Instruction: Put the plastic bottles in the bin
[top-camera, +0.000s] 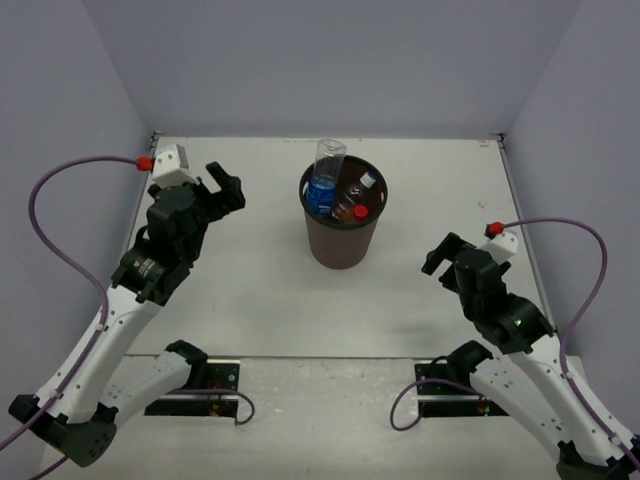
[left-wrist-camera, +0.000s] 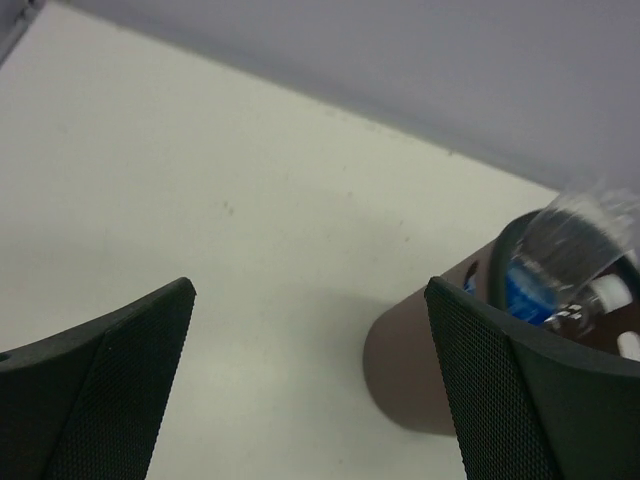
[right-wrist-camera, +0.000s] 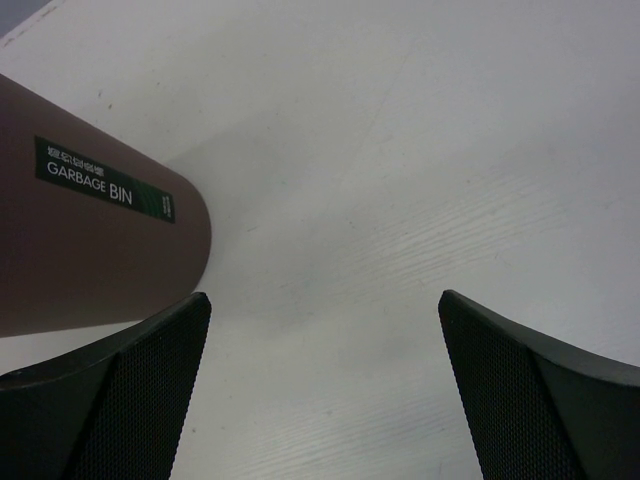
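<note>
The plastic bottles were all inside the bin, which stood upright on the white table between the two arms, toward the far side. A clear bottle with a blue label leaned at the bin's left rim and stuck up above it. An orange bottle, a red cap and a white-capped bottle sat lower inside. The left gripper hung to the left of the bin, well apart from it, its fingers spread wide with nothing between them. The right gripper hovered to the bin's right (its wrist camera caught a green label reading GARBAGE BIN on the brown wall), likewise released and empty
</note>
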